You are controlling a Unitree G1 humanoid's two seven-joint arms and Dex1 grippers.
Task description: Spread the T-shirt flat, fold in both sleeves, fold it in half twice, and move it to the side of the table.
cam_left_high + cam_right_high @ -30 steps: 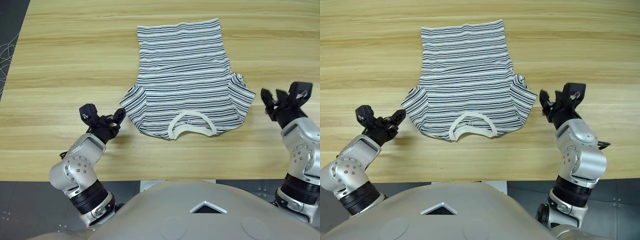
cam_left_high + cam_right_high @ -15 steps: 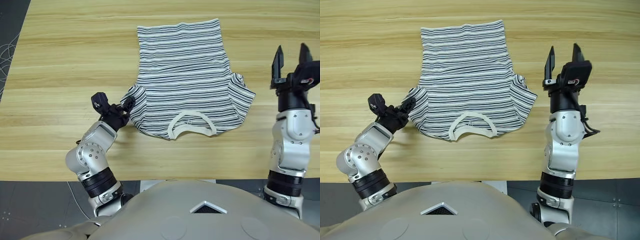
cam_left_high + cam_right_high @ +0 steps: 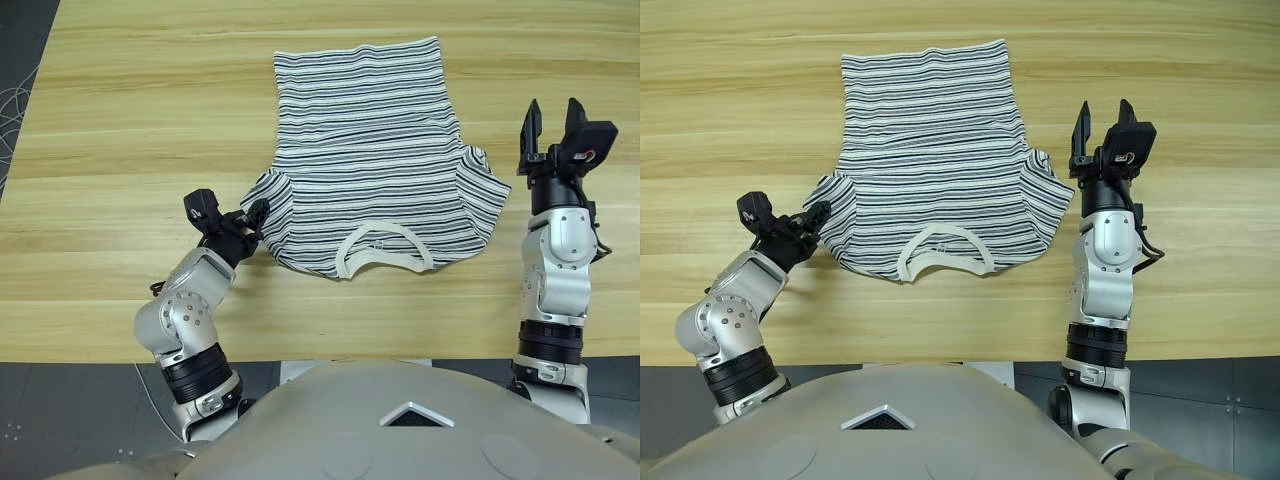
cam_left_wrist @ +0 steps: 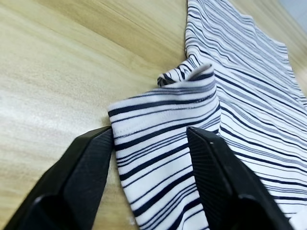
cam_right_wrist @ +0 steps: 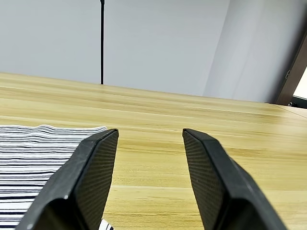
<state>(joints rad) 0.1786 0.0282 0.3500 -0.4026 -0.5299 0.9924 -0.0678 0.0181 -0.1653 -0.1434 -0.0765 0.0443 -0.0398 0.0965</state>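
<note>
Low with left pincer (image 3: 230,212) open astride T-shirt (image 3: 365,150) sleeve hem (image 4: 160,112); pointing forward with right pincer (image 3: 552,110) open beside other sleeve (image 3: 485,188), over tabletop (image 3: 140,110)

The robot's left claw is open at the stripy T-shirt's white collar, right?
Not quite. The left claw is open at the T-shirt's sleeve, not its collar. The left wrist view shows the sleeve's edge between the fingers.

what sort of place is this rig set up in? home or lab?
Probably a lab or office test space rather than a home: a long plain wooden table, bare grey walls with a thin black pole behind it, and dark floor alongside. A striped T-shirt lies on the table.
</note>
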